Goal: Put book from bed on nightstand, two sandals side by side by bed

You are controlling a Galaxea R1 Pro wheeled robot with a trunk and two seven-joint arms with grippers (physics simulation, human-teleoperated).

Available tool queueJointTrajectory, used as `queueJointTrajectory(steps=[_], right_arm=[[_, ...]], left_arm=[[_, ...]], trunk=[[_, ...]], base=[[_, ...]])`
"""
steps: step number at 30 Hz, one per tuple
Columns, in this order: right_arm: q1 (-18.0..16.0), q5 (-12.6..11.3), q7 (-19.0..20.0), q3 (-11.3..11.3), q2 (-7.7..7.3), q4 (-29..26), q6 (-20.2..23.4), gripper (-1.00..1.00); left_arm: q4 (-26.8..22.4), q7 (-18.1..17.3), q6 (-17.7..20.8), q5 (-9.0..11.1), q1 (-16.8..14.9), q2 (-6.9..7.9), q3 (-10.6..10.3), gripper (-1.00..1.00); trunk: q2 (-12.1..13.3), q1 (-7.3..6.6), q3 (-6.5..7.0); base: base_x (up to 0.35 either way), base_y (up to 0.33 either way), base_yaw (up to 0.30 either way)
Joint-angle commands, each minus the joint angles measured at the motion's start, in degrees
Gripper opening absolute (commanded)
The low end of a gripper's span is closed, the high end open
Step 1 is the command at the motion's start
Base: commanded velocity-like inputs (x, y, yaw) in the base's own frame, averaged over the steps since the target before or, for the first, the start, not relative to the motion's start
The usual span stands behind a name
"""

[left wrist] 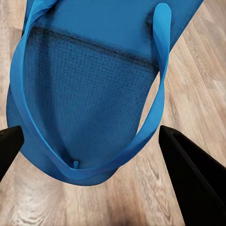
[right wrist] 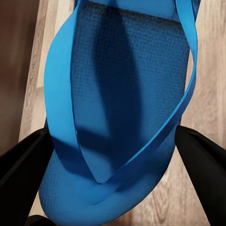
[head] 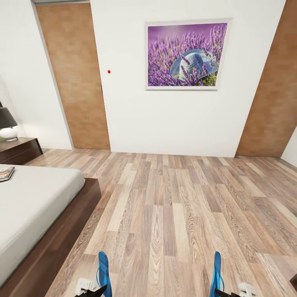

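Two bright blue sandals stand edge-on at the near edge of the head view, lifted over the floor. My left gripper (head: 95, 290) is shut on the left sandal (head: 103, 270), and my right gripper (head: 230, 292) is shut on the right sandal (head: 216, 272). In the left wrist view the left gripper (left wrist: 89, 141) has the sandal's (left wrist: 84, 80) toe end between its black fingers (left wrist: 193, 179). The right wrist view shows the same for the right gripper (right wrist: 113, 150) and its sandal (right wrist: 127, 84). The book (head: 5, 173) lies on the bed (head: 37, 206) at far left. A nightstand (head: 20, 151) stands beyond the bed.
A black-shaded lamp (head: 7, 123) sits on the nightstand. Brown doors (head: 74, 78) flank a white wall with a lavender picture (head: 185, 54). Wood plank floor (head: 173, 214) stretches ahead, to the right of the bed's dark frame (head: 62, 235).
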Motion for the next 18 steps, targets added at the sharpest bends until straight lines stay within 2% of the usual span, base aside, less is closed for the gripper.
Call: queueJointTrajectory(steps=[1,8,18], right_arm=[[0.0,-0.5,0.2,0.3,-0.03,0.0,0.3,-1.0],[0.0,-0.5,0.2,0.3,-0.03,0.0,0.3,-1.0],[0.0,-0.5,0.2,0.3,-0.03,0.0,0.3,-1.0]], left_arm=[[0.0,-0.2,-0.5,-0.6,-0.1,-0.04,0.4,-1.0],[0.0,-0.2,-0.5,-0.6,-0.1,-0.04,0.4,-1.0],[0.0,-0.3,-0.5,-0.6,-0.1,-0.04,0.4,-1.0]], trunk=[[0.0,-0.01,-0.05],[0.0,-0.01,-0.05],[0.0,-0.01,-0.05]], base=[[0.0,0.0,0.0],[0.0,0.0,-0.037],[0.0,0.0,-0.213]])
